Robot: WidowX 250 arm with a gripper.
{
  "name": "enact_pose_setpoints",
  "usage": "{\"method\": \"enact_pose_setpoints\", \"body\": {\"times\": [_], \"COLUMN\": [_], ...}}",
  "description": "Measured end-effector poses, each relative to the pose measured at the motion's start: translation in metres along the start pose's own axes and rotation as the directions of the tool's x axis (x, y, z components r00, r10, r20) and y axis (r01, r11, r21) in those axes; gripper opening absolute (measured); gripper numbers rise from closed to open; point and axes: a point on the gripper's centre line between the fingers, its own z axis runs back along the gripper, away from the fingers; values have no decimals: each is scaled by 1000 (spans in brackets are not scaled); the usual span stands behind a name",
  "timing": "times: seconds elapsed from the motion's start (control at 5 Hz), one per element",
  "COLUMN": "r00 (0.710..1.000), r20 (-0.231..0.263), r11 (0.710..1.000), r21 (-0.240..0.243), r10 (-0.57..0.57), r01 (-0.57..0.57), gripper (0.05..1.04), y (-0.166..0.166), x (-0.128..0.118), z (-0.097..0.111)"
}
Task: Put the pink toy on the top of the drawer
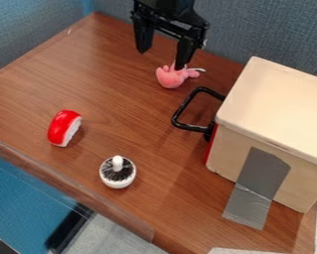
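Currently the end effector [162, 59] is held over the far part of the counter [114, 99], at the top edge of the view, pointed downward. Its two fingers are spread wide, with nothing gripped between them. The pink toy [169, 78] is located on the counter just below it, off the drawer top; its upper edge is overlapped by one fingertip, and whether contact is made cannot be told. At the toy's right-hand end, a small pale piece [198, 69] is seen sticking out. The drawer [274, 104] is placed upright at the right of the view, pale wood, with its flat top exposed. A black loop handle [182, 110] is mounted on the side faced toward the middle of the counter, near the toy but apart from it; a strip of red front [211, 145] is visible below the handle. Grey tape [260, 171] is stuck down the near side of the drawer and run onto the counter. A red and white toy [63, 128] is set well apart, at the left of the view. Nearer the front edge, a round white item [118, 172] is seen, dark bristles inside, topped by a white knob. The counter is backed by grey-blue partitions [237, 25].
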Motion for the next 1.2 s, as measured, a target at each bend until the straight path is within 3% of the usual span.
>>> {"method": "enact_pose_setpoints", "body": {"times": [0.2, 0.4, 0.8, 1.2], "r00": [999, 994, 993, 993], "r20": [-41, -105, -108, -93], "r11": [1000, 1000, 997, 997], "r21": [-5, -25, -57, 12], "r10": [-1, 6, 43, 79], "r01": [1, -9, -49, -78], "gripper": [1001, 1001, 1001, 1001], "y": [-2, 4, 12, 20], "x": [-3, 19, 74, 92], "z": [-11, -26, -49, -89]}}
